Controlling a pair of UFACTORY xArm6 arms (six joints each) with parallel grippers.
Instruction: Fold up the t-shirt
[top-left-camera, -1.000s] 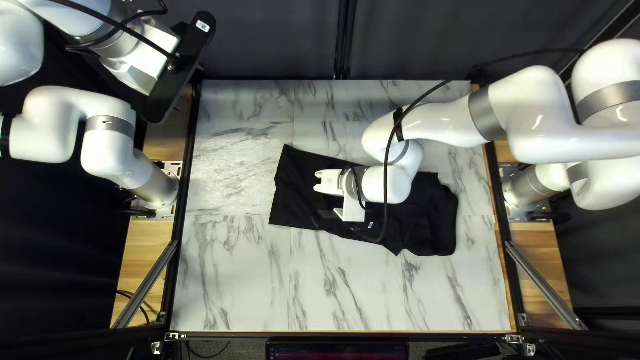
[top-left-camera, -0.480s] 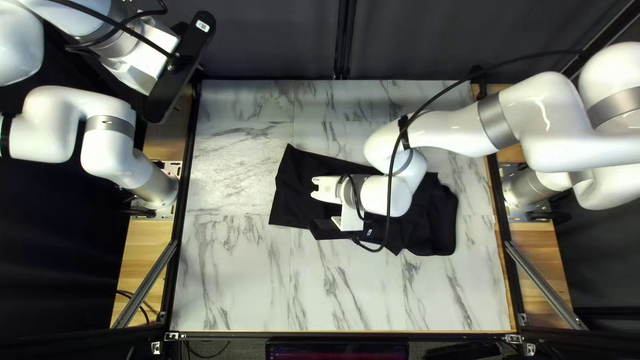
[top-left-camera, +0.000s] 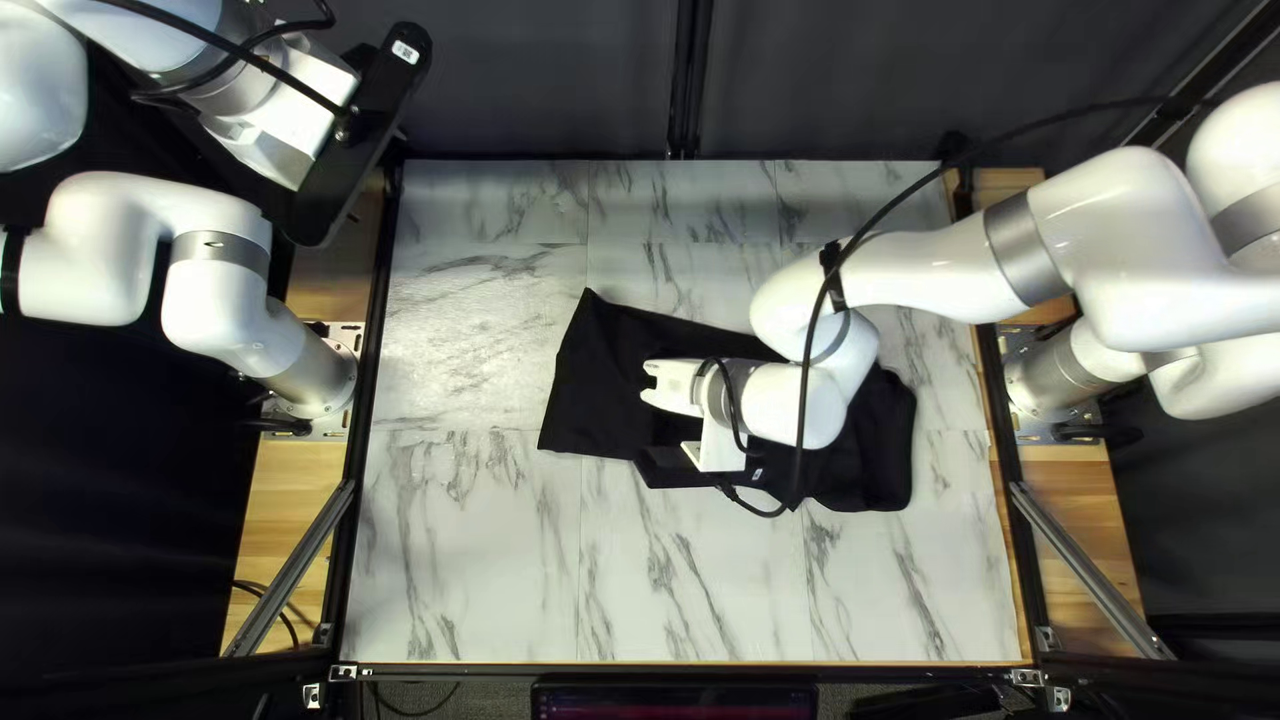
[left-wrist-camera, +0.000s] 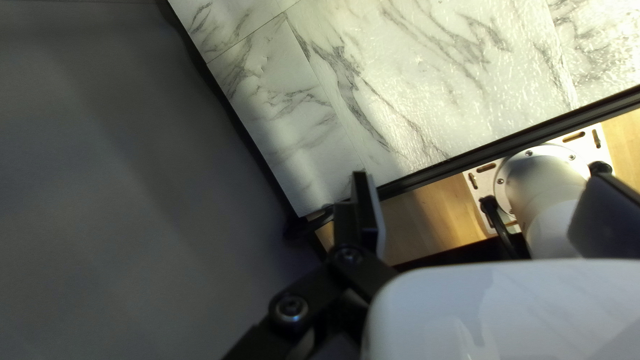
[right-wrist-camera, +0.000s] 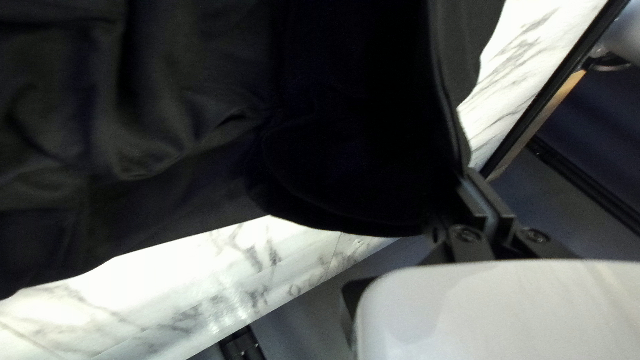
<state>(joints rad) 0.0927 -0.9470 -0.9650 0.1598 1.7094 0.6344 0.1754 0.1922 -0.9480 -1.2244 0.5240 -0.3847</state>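
- While the left gripper (top-left-camera: pixel 274 150) stands spread apart, the right gripper (top-left-camera: pixel 640 383) is nearly closed.
- Right gripper: pinches black shirt (top-left-camera: pixel 587 380) edge between both tips.

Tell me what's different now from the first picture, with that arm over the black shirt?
My right arm has shifted toward the right and the table's near edge in the top left view. The black shirt's far-left corner has slid slightly right. My right gripper is shut on the shirt's edge; I can't tell when it took hold. My left arm and the shirt's near-left corner stayed put.
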